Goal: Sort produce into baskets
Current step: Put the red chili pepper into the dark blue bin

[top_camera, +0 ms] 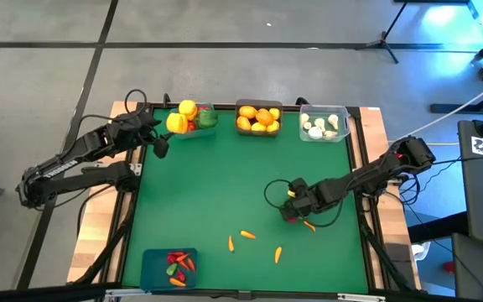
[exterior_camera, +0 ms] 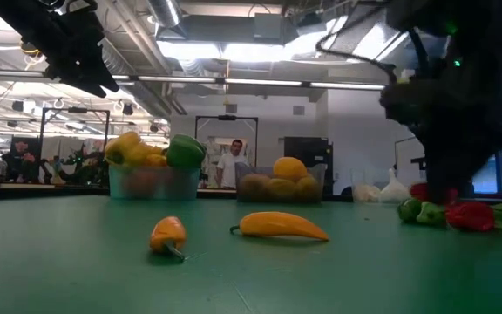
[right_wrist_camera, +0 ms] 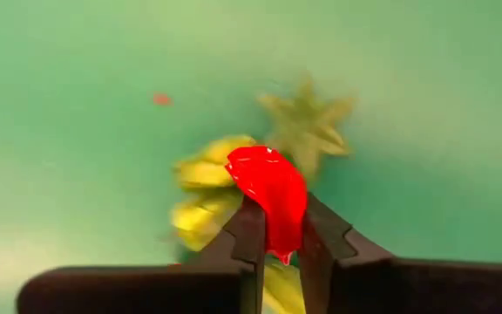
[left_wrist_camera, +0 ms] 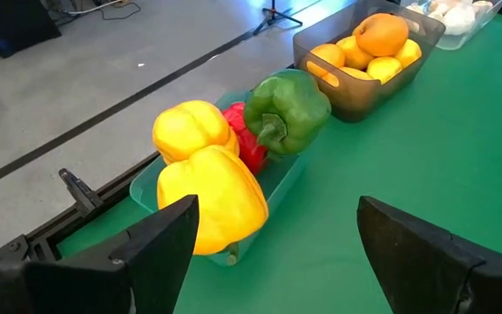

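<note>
Right hand (right_wrist_camera: 275, 240), low over the green surface (top_camera: 225, 184) toward its right side, fingers pinching a red chilli (right_wrist_camera: 270, 199); blurred yellow-green pieces lie on the mat just past that chilli in the right wrist view, too soft to identify; left hand (left_wrist_camera: 273, 240), near the far left corner, fingers spread with nothing between them, hanging just short of the teal basket (top_camera: 198, 126). Teal basket: piled with two yellow peppers (left_wrist_camera: 209, 187), a red pepper (left_wrist_camera: 244, 139) and a green pepper (left_wrist_camera: 288, 109), the nearest yellow pepper overhanging the rim. Dark grey basket (top_camera: 259, 117), just beside the teal one along the far edge: holds oranges and lemons (left_wrist_camera: 369, 48). Clear basket (top_camera: 324, 122), next along the far edge: holds white garlic bulbs (top_camera: 319, 126). Blue basket (top_camera: 168, 267), at the near left edge, well apart from the other three: holds red chillies and small green pieces (top_camera: 177, 262). Loose produce on the surface: three orange chillies (top_camera: 247, 235) near the front centre and a further orange piece (top_camera: 309, 225) just beside the right hand. A person (exterior_camera: 230, 163) stands in the room beyond the surface in the low view.
</note>
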Robot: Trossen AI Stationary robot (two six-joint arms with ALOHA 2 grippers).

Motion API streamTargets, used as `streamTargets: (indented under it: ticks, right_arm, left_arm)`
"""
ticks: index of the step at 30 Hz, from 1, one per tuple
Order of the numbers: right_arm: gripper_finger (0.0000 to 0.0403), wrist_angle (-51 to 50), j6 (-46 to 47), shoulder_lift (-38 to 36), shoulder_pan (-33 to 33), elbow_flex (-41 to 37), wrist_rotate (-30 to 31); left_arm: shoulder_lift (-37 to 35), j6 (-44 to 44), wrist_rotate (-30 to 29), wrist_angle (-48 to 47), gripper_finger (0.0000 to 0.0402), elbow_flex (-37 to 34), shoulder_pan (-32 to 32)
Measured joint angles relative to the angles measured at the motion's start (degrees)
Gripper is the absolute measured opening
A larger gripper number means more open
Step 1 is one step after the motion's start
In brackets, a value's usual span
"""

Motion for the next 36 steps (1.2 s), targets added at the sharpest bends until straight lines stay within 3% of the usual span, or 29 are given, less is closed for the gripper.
streamTargets:
  ticks: [6, 12, 16, 22, 30, 36]
  right_arm:
    - [0.0043, 5.6, -5.4, 0.0, -1.6, 5.5, 6.8]
    - [0.0043, 20.6, -25.7, 1.9, -7.2, 9.8, 9.5]
    - [0.0044, 33.5, -42.7, 6.1, -11.4, 12.6, 7.5]
    - [0.0044, 46.3, -55.6, 17.3, -15.9, 22.3, -3.2]
    - [0.0044, 46.7, -64.1, 36.5, -15.7, 46.8, -23.4]
    - [0.0044, 45.6, -69.6, 48.9, -12.8, 64.2, -34.6]
  left_arm:
    - [0.0, 0.0, 0.0, 0.0, 0.0308, 0.0, 0.0]
    - [0.0, -0.8, 0.0, 0.0, 0.0308, 0.0, 0.0]
    - [0.0, -1.0, 0.0, 0.0, 0.0308, 0.0, 0.0]
    - [0.0, -1.0, 0.0, 0.0, 0.0308, 0.0, 0.0]
    - [0.0, -0.1, -0.2, 0.0, 0.0308, 0.0, 0.1]
    - [0.0, -0.3, -1.3, 0.0, 0.0308, 0.0, 0.1]
